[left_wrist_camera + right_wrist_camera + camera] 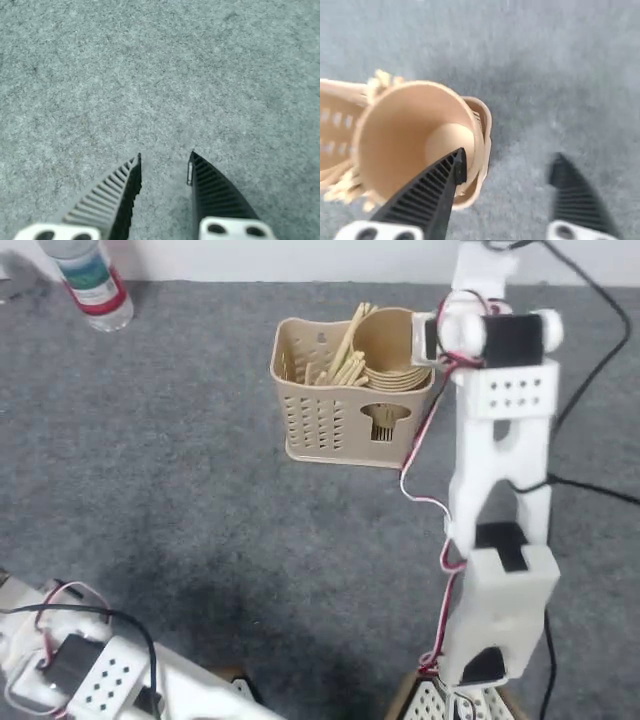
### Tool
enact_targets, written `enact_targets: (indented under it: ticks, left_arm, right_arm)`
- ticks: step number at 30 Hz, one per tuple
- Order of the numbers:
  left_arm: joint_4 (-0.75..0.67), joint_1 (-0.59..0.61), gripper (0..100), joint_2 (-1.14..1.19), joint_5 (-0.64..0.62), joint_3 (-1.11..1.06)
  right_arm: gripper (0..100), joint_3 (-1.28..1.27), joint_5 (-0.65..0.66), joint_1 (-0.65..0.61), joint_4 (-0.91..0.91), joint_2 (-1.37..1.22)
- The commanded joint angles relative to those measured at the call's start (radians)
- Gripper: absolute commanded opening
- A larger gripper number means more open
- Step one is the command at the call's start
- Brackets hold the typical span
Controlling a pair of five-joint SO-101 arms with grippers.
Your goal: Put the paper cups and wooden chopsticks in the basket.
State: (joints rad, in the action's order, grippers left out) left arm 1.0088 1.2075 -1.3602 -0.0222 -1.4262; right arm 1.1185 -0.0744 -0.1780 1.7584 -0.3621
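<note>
White printed shells form the right arm [500, 470], with black servo blocks [515, 340], a perforated plate, red-and-white wires [447, 558] and a black cable [600, 492]. The left arm [100, 680] matches. The left claw [165, 160] and right claw [510, 154] have black, ribbed, tapering fingers on white mounts with screw holes.

Clear plastic bottle [92, 280] at the far edge of grey carpet [180, 500]

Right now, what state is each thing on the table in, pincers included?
basket, upright, loaded.
paper cups, nested, inside the basket.
wooden chopsticks, leaning inside the basket.
left pincer, open, empty, over bare carpet.
right pincer, open, empty, above the paper cups.
bottle, upright.
</note>
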Motion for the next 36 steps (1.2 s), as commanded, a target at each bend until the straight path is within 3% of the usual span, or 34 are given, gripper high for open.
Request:
enact_targets:
  ticks: [1, 7, 11, 14, 17, 18, 20, 23, 29, 32, 36]
  left_arm:
    - [0.000, -0.002, 15, -0.012, -0.011, 0.005]
    - [-0.012, -0.006, 15, -0.012, -0.011, -0.005]
    - [-0.041, -0.054, 15, -0.012, -0.011, -0.024]
    - [-0.061, -0.210, 15, -0.012, -0.005, -0.039]
    - [-0.063, -0.434, 15, -0.012, 0.063, -0.035]
    - [-0.063, -0.499, 15, -0.012, 0.100, -0.033]
    - [-0.058, -0.594, 15, -0.012, 0.150, -0.015]
    - [-0.058, -0.620, 15, -0.012, 0.141, 0.041]
    - [0.043, -0.655, 16, -0.012, 0.026, 0.254]
    - [0.133, -0.776, 16, -0.012, 0.002, 0.355]
    - [0.173, -0.968, 15, -0.014, 0.000, 0.406]
  right_arm:
    - [43.3, 0.006, -0.011, -0.031, 0.038, 0.143]
    - [43.3, -0.011, -0.011, -0.005, 0.041, 0.323]
    - [40.1, -0.229, -0.009, 0.036, 0.042, 0.516]
    - [24.2, -0.508, 0.037, 0.053, 0.038, 0.705]
    - [2.8, -0.747, 0.176, 0.056, 0.031, 0.883]
    - [0.0, -0.810, 0.227, 0.056, 0.021, 0.934]
    - [5.1, -0.930, 0.328, 0.070, -0.004, 1.020]
    - [1.0, -1.086, 0.393, 0.119, -0.059, 1.119]
    - [0.8, -1.356, 0.391, 0.229, -0.166, 1.222]
    - [0.8, -1.493, 0.387, 0.228, -0.252, 1.242]
    - [0.8, -1.622, 0.252, 0.228, -0.374, 1.247]
